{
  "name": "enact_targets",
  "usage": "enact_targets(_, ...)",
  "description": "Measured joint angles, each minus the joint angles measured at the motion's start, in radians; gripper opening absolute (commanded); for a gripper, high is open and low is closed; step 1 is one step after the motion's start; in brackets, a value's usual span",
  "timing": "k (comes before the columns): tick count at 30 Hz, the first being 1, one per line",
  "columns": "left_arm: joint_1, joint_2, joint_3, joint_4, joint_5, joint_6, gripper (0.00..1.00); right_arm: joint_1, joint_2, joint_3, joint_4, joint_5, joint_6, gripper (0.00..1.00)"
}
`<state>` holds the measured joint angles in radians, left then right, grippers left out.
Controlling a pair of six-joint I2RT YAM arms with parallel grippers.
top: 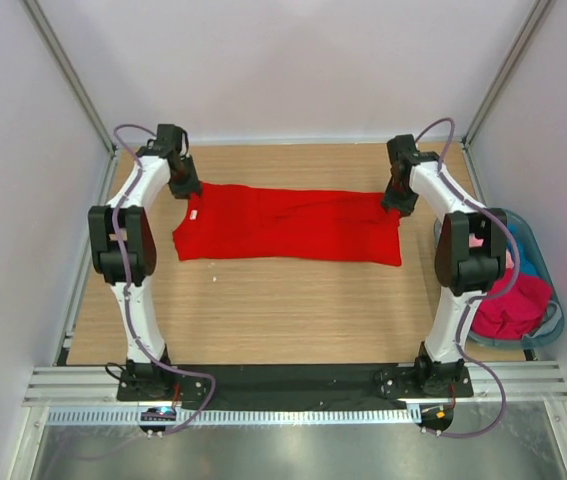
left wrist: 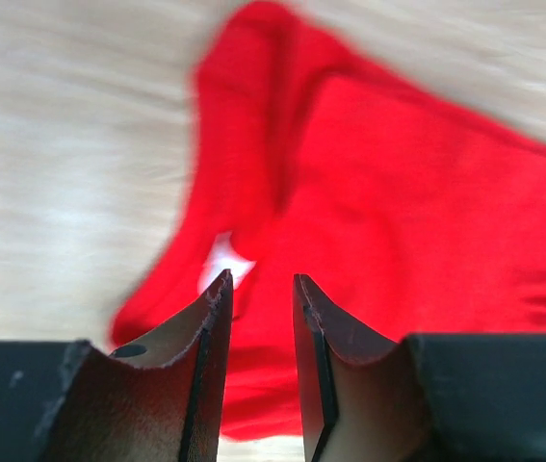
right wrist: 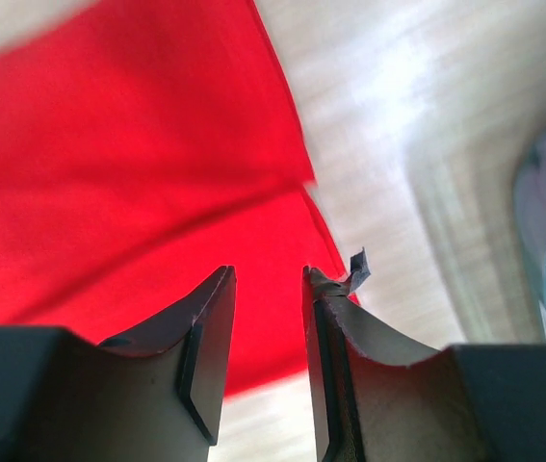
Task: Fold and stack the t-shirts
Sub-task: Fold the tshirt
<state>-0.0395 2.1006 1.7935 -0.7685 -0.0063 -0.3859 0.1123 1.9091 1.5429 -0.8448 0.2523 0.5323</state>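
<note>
Along the near edge of the tabletop (top: 283, 320) the wood lies open, good room to fold toward. Just off the right edge a basket (top: 560, 312) holds a pink tee (top: 518, 305) and a teal one (top: 535, 262). Across the far half lies the red t-shirt (top: 288, 225), a long flat band with its collar to the left. It looks light and limp, so I'd pinch the end corners through every layer. The left tool (top: 185, 185) hangs at the collar end and the right tool (top: 395, 198) at the hem end, each with jaws slightly parted and holding nothing.

Overhead, wrist close-ups (same red t-shirt (top: 288, 225))
</note>
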Motion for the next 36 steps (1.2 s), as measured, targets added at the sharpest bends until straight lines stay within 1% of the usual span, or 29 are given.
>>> enact_targets(4,-0.034,0.007,0.003,0.06,0.078,-0.018,0.33,-0.008,0.108,0.099,0.009,0.019,-0.011,0.4)
enact_targets(9,-0.058,0.062,0.003,0.119,0.136,-0.026,0.33,-0.027,0.209,0.145,0.006,0.032,-0.018,0.39)
enact_targets(14,-0.053,0.15,0.003,0.133,0.14,-0.024,0.33,-0.054,0.23,0.14,0.01,0.034,-0.026,0.39)
enact_targets(20,-0.048,0.171,0.032,0.139,0.141,-0.021,0.33,-0.064,0.233,0.111,0.043,0.034,-0.035,0.38)
enact_targets(22,-0.048,0.182,0.048,0.138,0.141,-0.019,0.33,-0.064,0.233,0.11,0.05,0.034,-0.04,0.35)
enact_targets(25,-0.048,0.202,0.08,0.131,0.14,-0.014,0.33,-0.064,0.236,0.11,0.06,0.032,-0.048,0.15)
enact_targets(26,-0.049,0.209,0.094,0.129,0.139,-0.01,0.33,-0.064,0.238,0.11,0.065,0.032,-0.05,0.05)
enact_targets(27,-0.049,0.215,0.103,0.129,0.138,-0.006,0.33,-0.064,0.239,0.11,0.068,0.032,-0.053,0.01)
enact_targets(36,-0.043,0.305,0.257,0.081,0.13,0.006,0.33,-0.063,0.242,0.112,0.072,0.063,-0.057,0.01)
